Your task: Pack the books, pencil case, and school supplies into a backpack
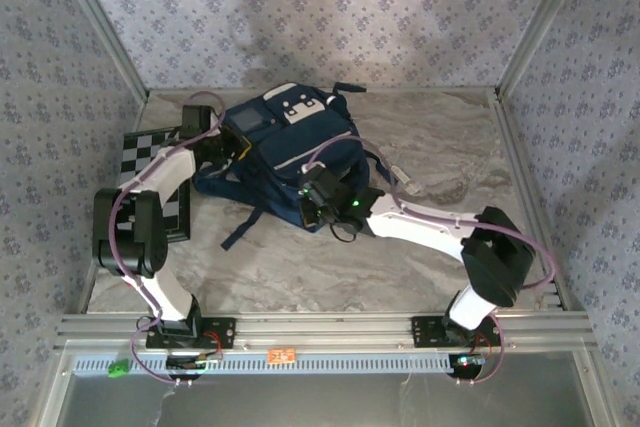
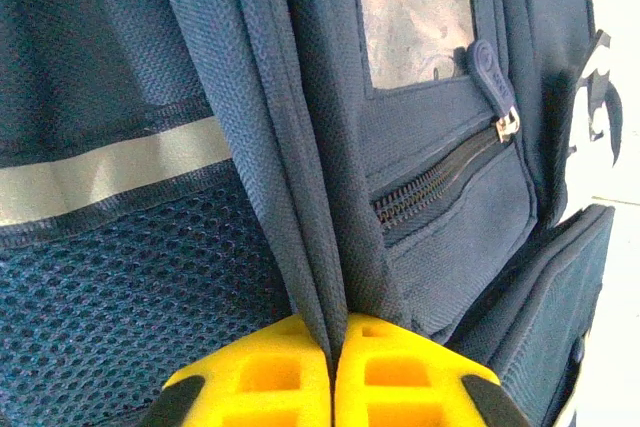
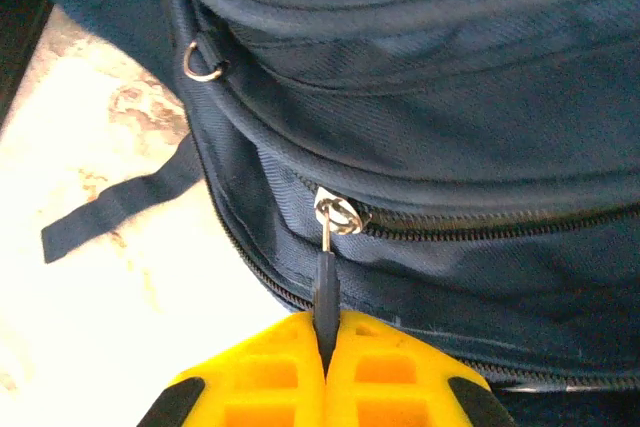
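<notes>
The navy backpack [image 1: 275,132] lies at the middle back of the table. My left gripper [image 1: 226,147] is at its left side. In the left wrist view that gripper [image 2: 333,332] is shut on a fold of the backpack's [image 2: 450,207] fabric, next to a mesh panel with a pale reflective strip. My right gripper [image 1: 322,199] is at the bag's near end. There it [image 3: 327,322] is shut on the dark zipper pull [image 3: 325,287], which hangs from a silver slider [image 3: 338,215] on the backpack [image 3: 450,97]. A small pale oblong item [image 1: 405,179] lies just right of the bag. The books and pencil case are out of view.
A black-and-white checkered board [image 1: 145,152] lies at the left, partly under the left arm. A loose dark strap [image 1: 240,229] trails from the bag toward the near side. Aluminium rails [image 1: 520,147] and patterned walls fence the marble table [image 1: 300,277].
</notes>
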`<state>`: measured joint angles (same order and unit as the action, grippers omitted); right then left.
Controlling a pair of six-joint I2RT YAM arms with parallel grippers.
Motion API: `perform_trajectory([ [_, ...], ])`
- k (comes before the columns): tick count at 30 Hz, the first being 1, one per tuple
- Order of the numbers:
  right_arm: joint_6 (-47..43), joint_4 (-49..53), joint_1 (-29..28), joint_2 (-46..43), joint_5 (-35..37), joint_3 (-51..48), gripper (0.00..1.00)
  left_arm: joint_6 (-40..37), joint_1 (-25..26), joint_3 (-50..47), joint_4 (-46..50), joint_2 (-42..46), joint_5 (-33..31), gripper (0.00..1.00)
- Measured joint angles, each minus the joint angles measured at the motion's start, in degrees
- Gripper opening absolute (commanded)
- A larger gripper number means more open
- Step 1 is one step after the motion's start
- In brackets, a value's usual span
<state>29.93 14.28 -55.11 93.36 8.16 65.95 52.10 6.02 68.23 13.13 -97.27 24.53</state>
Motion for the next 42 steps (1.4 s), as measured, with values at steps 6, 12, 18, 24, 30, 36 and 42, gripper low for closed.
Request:
perform_trajectory([
  [6,0.4,-0.8,0.0,1.0,-0.7,1.3,0.0,-3.5,-0.7,-1.9,0.3,3.6,1.5,0.46],
  [12,1.2,-1.4,0.2,1.0,-1.4,1.2,0.0,1.4,1.9,-15.5,-1.0,19.5,1.8,0.49],
  [18,2.1,-2.8,0.3,1.0,-1.6,0.1,0.0,12.0,10.3,-25.9,-5.3,28.4,-1.5,0.49],
  [24,2.6,-4.3,0.4,1.0,-1.6,-0.9,0.0,19.8,14.5,-28.5,-9.3,28.2,-5.8,0.46],
  [30,2.6,-4.9,0.5,1.0,-1.6,-1.3,0.0,24.3,16.6,-28.7,-13.9,24.4,-8.2,0.39],
  [36,2.6,-5.0,0.8,1.2,-1.5,-1.3,0.0,26.4,18.9,-28.7,-15.4,22.7,-11.6,0.19],
  [42,2.5,-5.0,0.8,1.1,-1.1,-1.6,0.0,26.5,18.8,-28.6,-15.5,22.1,-13.7,0.0],
])
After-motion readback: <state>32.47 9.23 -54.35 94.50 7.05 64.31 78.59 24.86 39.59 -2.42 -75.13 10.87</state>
